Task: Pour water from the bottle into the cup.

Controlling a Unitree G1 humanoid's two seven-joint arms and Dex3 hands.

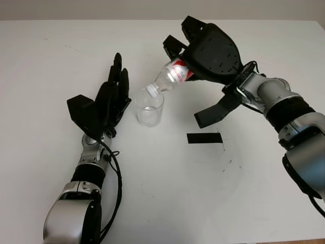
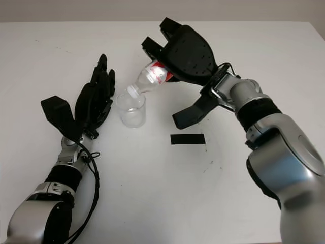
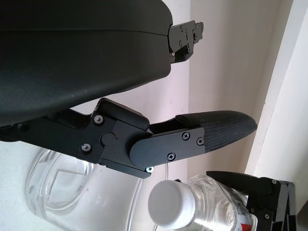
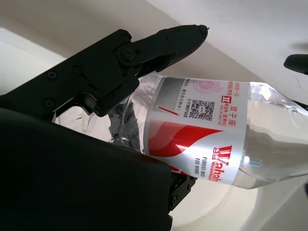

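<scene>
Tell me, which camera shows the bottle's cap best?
The left wrist view: the white cap is large and close, on the bottle beside the cup. Both eye views show it small over the cup's rim. The right wrist view shows the bottle's label in the right hand.

The cup [image 1: 150, 108] stands upright on the table [image 1: 167, 193], left of centre. The left hand [image 1: 109, 99] is just left of the cup, beside its wall. The right hand [image 1: 208, 51] is right of the cup and farther back, holding the bottle [image 1: 170, 76] tilted down to the left, its capped mouth over the cup's rim. A strip of tape [image 1: 204, 138] lies on the table right of the cup, nearer.
</scene>
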